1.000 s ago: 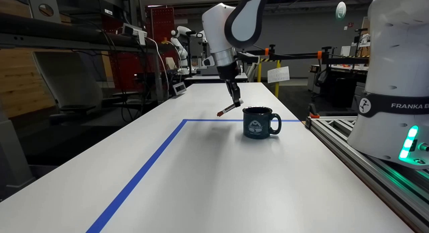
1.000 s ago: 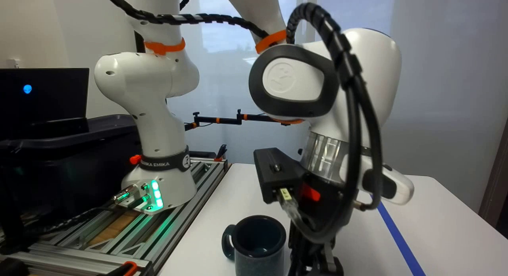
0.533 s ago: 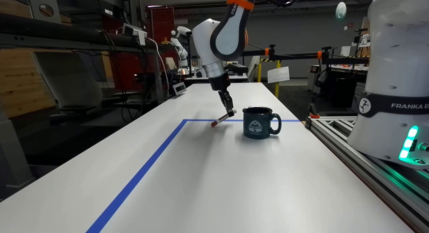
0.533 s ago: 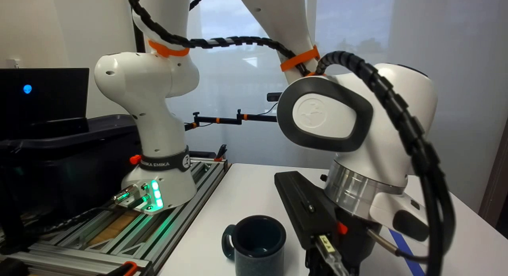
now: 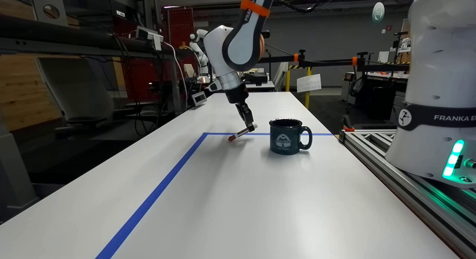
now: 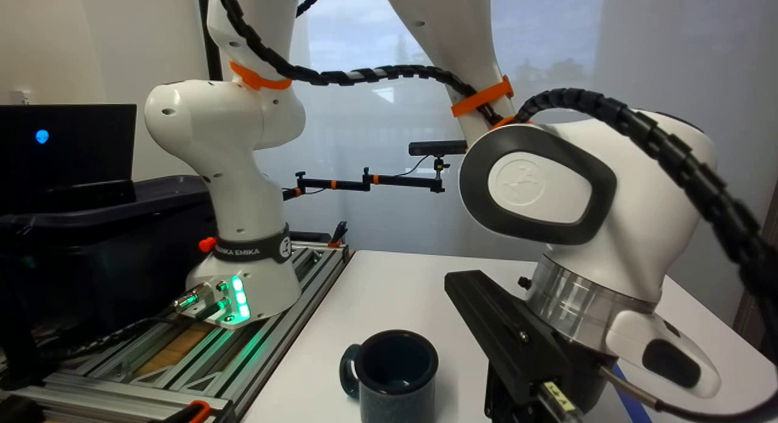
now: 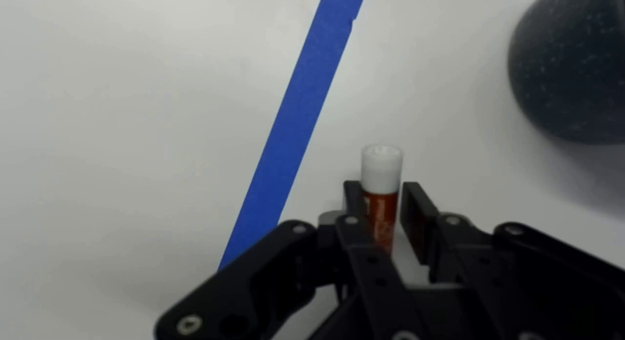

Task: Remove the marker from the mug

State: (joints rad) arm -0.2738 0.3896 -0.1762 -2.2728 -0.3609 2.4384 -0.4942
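Compared with the earlier frame, you have the end effector and marker slightly lower and farther from the mug, which has not moved. The end effector stands narrow, holding the marker tilted between its fingers, apart from the mug on the side away from the handle. The white end is higher; the red end dips toward the table, contact unclear. The mug is round, dark and speckled with a pale emblem; flat blue tape lies beyond the marker.
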